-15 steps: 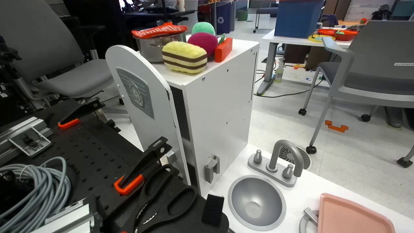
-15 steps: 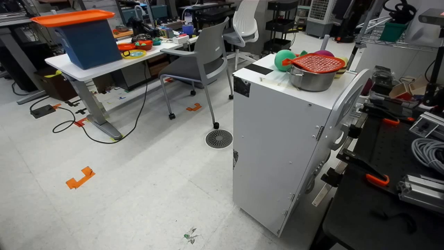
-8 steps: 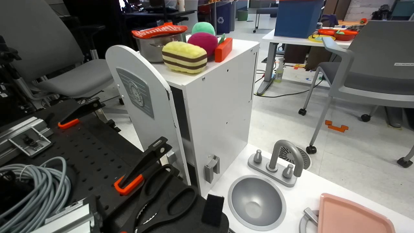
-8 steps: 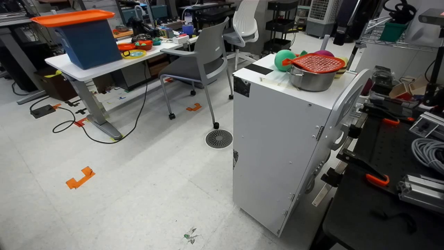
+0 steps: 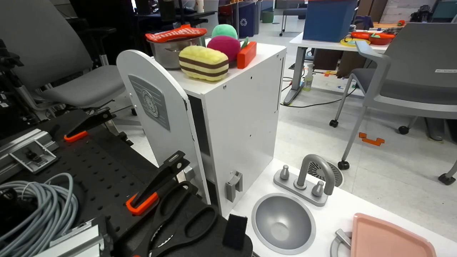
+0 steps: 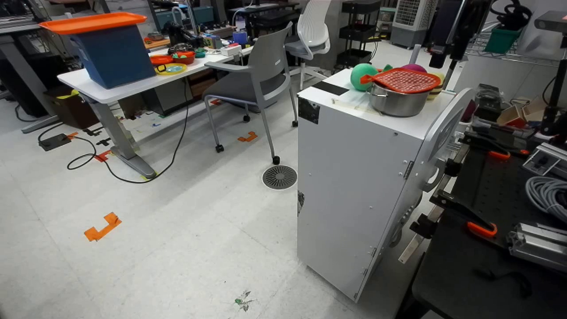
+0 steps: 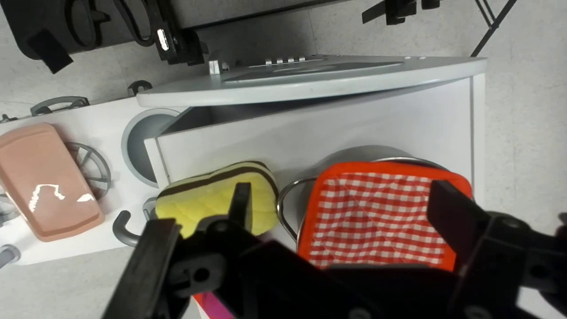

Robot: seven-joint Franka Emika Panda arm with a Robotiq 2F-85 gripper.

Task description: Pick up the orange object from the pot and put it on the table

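The orange object is a red-orange pot holder with a red-and-white checked middle (image 7: 376,217). It lies flat across the grey metal pot (image 6: 396,104), covering most of its opening, and shows in both exterior views (image 5: 175,34) (image 6: 405,80). The pot (image 5: 166,53) stands on the white cabinet top, the table (image 7: 310,137). My gripper (image 7: 343,188) is open and empty. In the wrist view one finger overlaps the yellow layered block and the other overlaps the pot holder's right side. In an exterior view the gripper (image 6: 446,57) hangs above and behind the pot, apart from it.
The yellow layered block (image 5: 203,63), a magenta-and-green ball (image 5: 225,48), a green ball (image 6: 363,76) and an orange block (image 5: 247,55) crowd the pot. The open cabinet door (image 7: 319,88) rises along one edge. The sink bowl (image 5: 284,225) is lower down.
The dark arm and gripper have come down into view at the top right of an exterior view, and dark parts appear at the top edge behind the pot. The pot holder and pot have not moved.
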